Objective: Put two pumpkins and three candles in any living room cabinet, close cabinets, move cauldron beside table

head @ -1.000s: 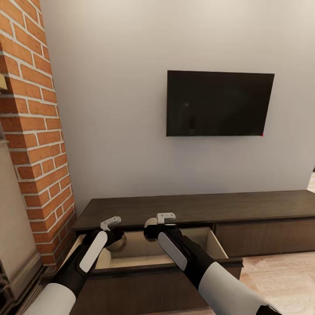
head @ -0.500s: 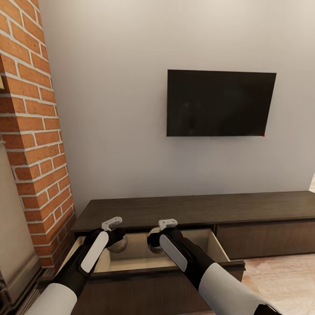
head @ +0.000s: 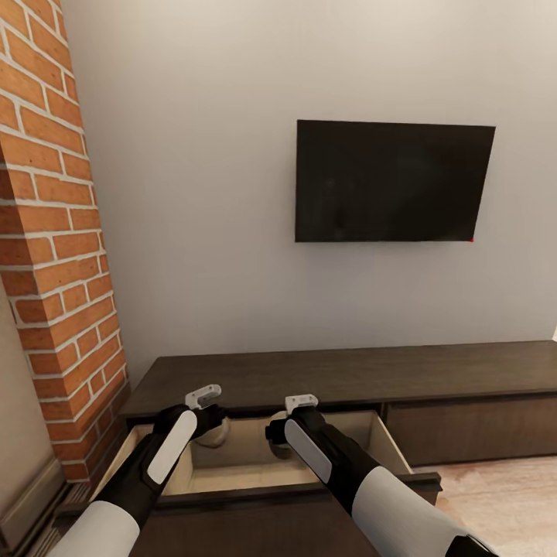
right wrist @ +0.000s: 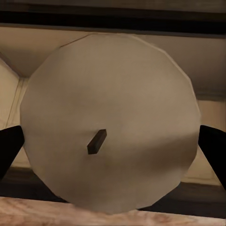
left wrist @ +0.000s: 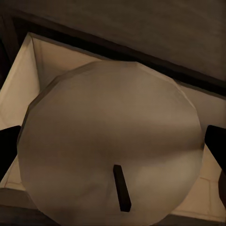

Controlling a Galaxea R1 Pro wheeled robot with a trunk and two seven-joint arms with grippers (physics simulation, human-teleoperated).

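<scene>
**Over the open drawer, a candle in each gripper**

Over the pulled-out drawer (head: 232, 464) of the long, low dark-brown wood cabinet (head: 348, 371), we hold both black-and-white arms side by side. Our left gripper (head: 207, 422) is closed on a pale cream round candle (head: 210, 435); in the left wrist view the candle's flat top (left wrist: 110, 141) with its short dark wick (left wrist: 121, 188) sits between the two dark fingers (left wrist: 8, 150), which press its sides. Beyond it in that view we see the drawer's light wood floor and side wall (left wrist: 26, 80).

Our right gripper (head: 277, 429) is likewise closed on a second pale cream round candle (head: 272, 432), of which little shows in the head view behind the wrist. In the right wrist view this candle's top (right wrist: 110, 120) and dark wick (right wrist: 96, 141) lie between the black fingers (right wrist: 9, 143), with the drawer's pale interior behind and a strip of light wood flooring (right wrist: 47, 212) at the edge.

Both candles hang above the drawer's inside, apart from each other; we cannot tell whether either touches the drawer floor.

Farther back, the cabinet's flat top runs along the plain grey wall (head: 193, 193). To its right the neighbouring front panel (head: 472, 429) is shut. A red brick column (head: 54, 271) stands at the left end of the cabinet, and a flat black television (head: 391, 182) hangs on the wall above it.
</scene>
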